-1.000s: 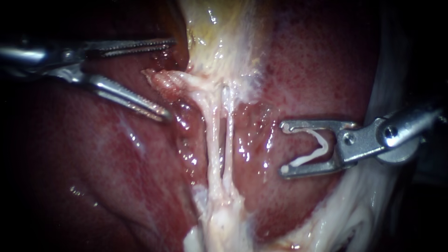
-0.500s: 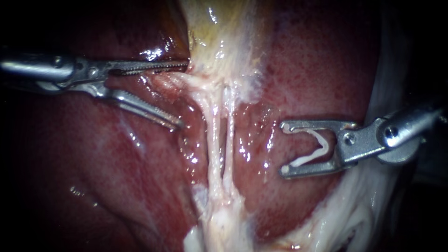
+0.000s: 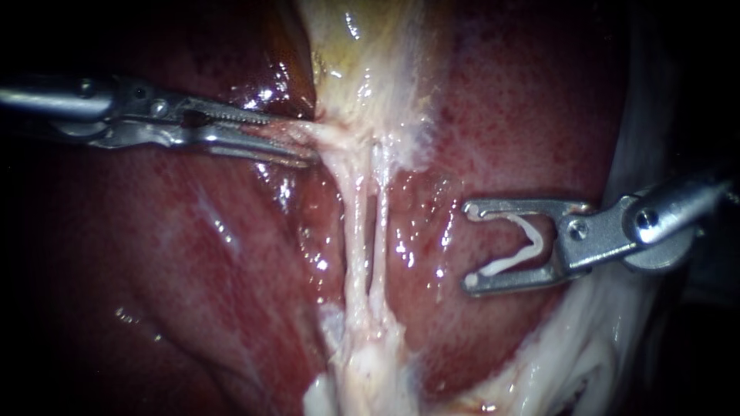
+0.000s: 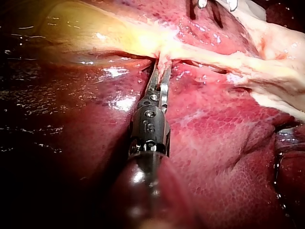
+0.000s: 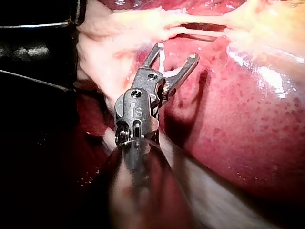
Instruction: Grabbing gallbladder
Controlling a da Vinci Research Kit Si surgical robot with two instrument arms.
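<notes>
The pale yellow gallbladder (image 3: 362, 62) narrows downward into two thin whitish tubes (image 3: 356, 231) that run side by side over the red liver (image 3: 524, 115). My left instrument (image 3: 291, 140) comes in from the left, and its toothed jaws are shut on a pink-white flap of the gallbladder's lower end. In the left wrist view its jaws (image 4: 159, 71) pinch that same pale edge below the gallbladder (image 4: 95, 33). My right instrument (image 3: 468, 246) hangs right of the tubes, apart from them. Its jaws stand wide and hold a white clip (image 3: 518, 248) between them, as the right wrist view (image 5: 176, 53) also shows.
White fatty tissue (image 3: 586, 347) lies along the lower right and under the tubes (image 3: 362, 362). Dark liver (image 3: 154, 293) fills the left. A black rounded object (image 5: 38, 43) lies beside the right instrument in its wrist view.
My left instrument's jaws, open around the flap a second ago, have slid right and closed on it. The flap is not yet drawn taut toward the left. The right instrument has not moved.
</notes>
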